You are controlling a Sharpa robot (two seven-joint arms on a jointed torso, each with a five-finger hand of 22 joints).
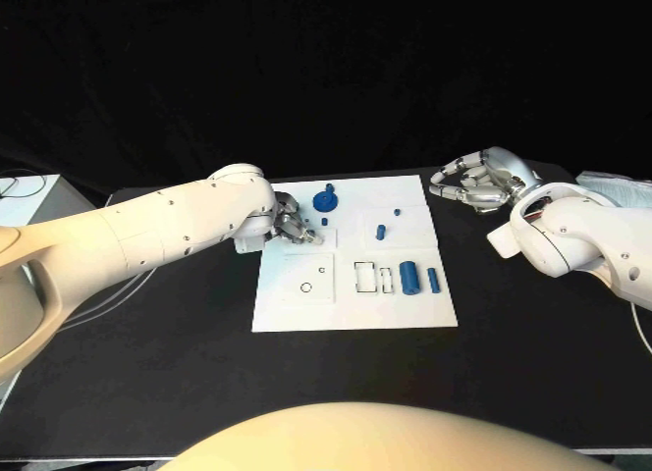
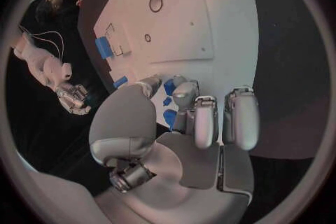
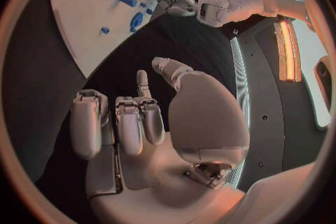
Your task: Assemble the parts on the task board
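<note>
left wrist view: blue part (image 2: 169, 87) between fingertips (image 2: 183, 91)

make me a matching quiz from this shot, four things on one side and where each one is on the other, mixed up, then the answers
Things:
1. left hand
2. right hand
3. two blue cylinders
4. task board

Places:
A. lying side by side on the board's right part, next to the rectangular cutouts
B. over the black table, off the board's far right corner
C. flat in the middle of the black table
D. over the board's left edge, near the large round blue part

Pairs: 1-D, 2-B, 3-A, 4-C
</note>
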